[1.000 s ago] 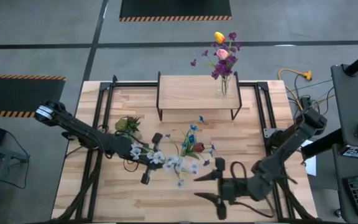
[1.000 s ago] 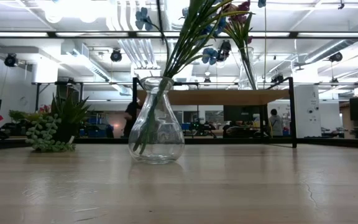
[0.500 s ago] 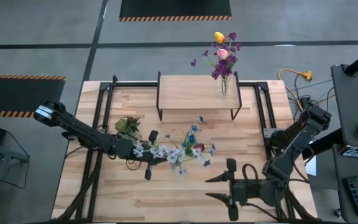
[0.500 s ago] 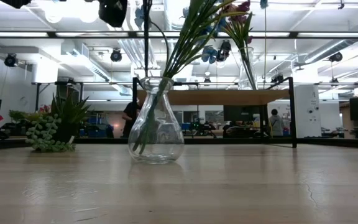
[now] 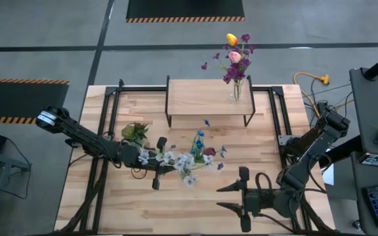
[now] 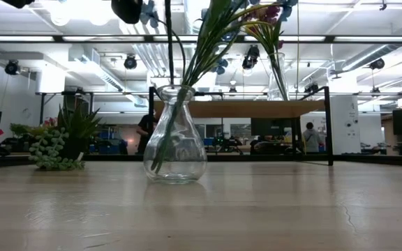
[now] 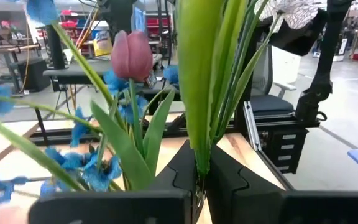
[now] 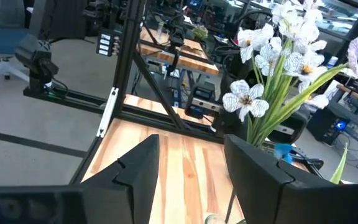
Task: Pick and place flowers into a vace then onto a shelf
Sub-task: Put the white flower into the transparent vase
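A clear glass vase (image 6: 175,136) stands mid-table with green stems in it. The flowers (image 5: 190,157), with blue, white and one pink bloom, fan out over it. My left gripper (image 5: 165,161) reaches in from the table's left and is shut on the stems; the low view shows it at the top (image 6: 127,8). My right gripper (image 5: 223,198) waits open near the table's near right part, apart from the flowers. The shelf (image 5: 202,98) stands at the far edge and carries a second vase (image 5: 236,92) of purple, pink and yellow blooms. My left gripper pinches the bunch's green stems (image 7: 197,134) between its two fingers (image 7: 182,171), above the vase's mouth. It comes roughly level from the table's left, fingers across the stems. The stems' lower ends (image 6: 165,150) stand in the vase, and the blooms lean out above.
A small leafy potted plant (image 5: 135,131) stands just beyond the left arm, left of the vase (image 6: 61,143). Black frame rails run along both table sides (image 5: 107,131). Bare wood lies between the vase and the near edge (image 6: 257,209).
My left gripper came down into the top of the low view and shifted slightly toward the far edge, and the blooms swung with it toward the shelf. My right gripper drew back toward the table's right, staying open.
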{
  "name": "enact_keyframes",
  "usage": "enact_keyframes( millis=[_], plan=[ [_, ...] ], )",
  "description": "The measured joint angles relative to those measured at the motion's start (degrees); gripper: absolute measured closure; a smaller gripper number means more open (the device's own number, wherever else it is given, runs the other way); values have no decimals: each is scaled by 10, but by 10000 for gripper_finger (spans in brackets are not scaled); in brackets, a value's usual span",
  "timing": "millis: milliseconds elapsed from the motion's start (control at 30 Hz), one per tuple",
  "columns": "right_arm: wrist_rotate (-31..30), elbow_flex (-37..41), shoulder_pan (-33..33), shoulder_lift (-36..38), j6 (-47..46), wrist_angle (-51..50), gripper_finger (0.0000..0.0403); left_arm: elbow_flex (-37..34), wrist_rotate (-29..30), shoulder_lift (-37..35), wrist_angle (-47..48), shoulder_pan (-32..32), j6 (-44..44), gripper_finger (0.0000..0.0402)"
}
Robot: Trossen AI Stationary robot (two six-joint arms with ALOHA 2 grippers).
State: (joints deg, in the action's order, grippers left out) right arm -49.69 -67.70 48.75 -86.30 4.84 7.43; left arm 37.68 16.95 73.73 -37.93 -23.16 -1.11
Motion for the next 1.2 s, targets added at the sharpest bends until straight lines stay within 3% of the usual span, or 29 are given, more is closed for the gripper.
enact_keyframes(
  millis=[300,667,1200],
  plan=[
    [0,0,0,0,0,0,231,-10,0,1,0,0,-42,401],
    [0,5,0,0,1,-2,232,-89,12,1,-74,0,-66,401],
    [0,19,0,0,-30,-2,234,-166,26,1,-74,0,-81,401]
  ],
)
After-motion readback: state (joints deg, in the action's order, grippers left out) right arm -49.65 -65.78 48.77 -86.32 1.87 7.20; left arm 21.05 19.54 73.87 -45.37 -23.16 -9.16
